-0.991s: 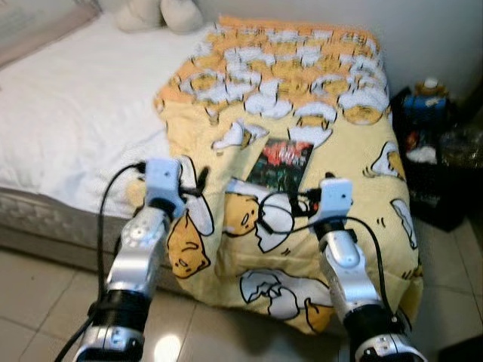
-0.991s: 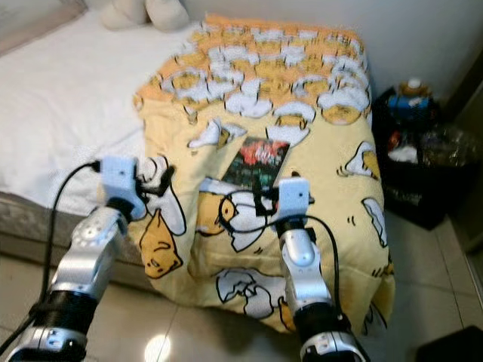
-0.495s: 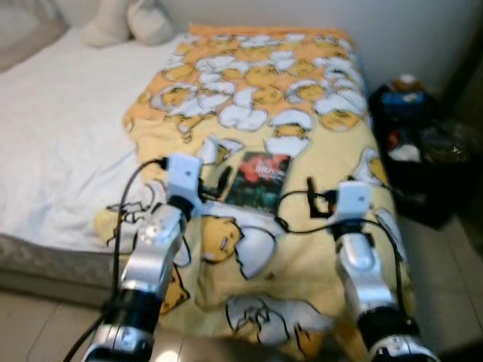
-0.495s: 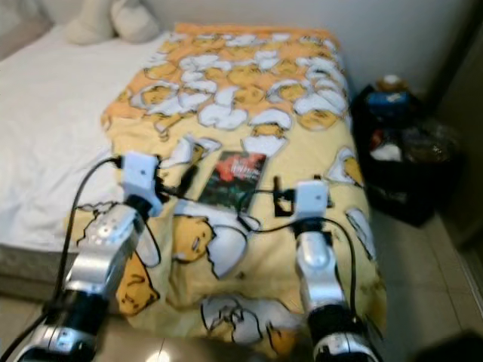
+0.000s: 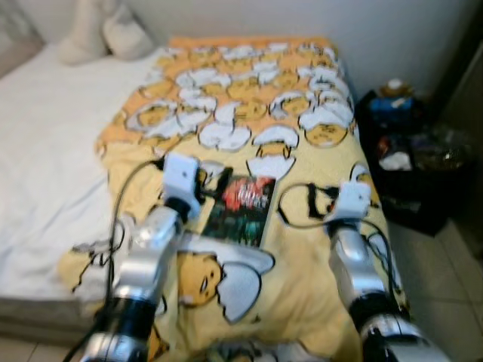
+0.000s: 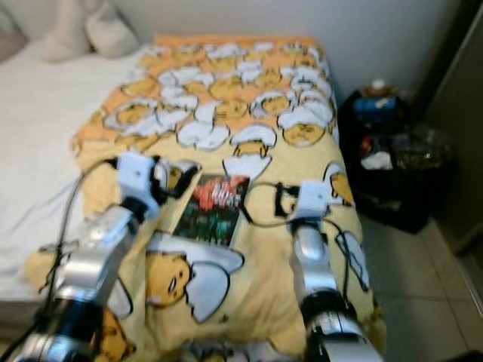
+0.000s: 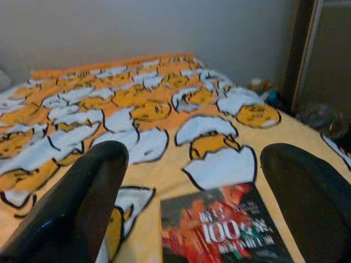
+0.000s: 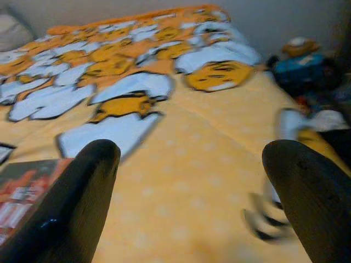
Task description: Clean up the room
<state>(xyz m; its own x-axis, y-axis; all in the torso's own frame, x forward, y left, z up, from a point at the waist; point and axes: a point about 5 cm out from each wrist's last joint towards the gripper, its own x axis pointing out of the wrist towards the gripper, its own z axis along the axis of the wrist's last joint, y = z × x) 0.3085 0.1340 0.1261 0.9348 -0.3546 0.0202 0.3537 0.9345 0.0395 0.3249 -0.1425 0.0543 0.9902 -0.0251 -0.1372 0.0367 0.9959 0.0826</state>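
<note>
The book [image 5: 240,211] lies flat at frame centre on the yellow blanket [image 5: 302,249] of the bed [image 5: 45,151]. It looks thin, stiff and light, best pinched at an edge. The left gripper [image 7: 208,192] hangs before it and the right gripper [image 8: 192,186] further right; both jaws gape wide, empty.

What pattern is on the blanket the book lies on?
The blanket is yellow with cartoon egg characters in white shells; clearest in the left eye view. The book lies on it.
</note>
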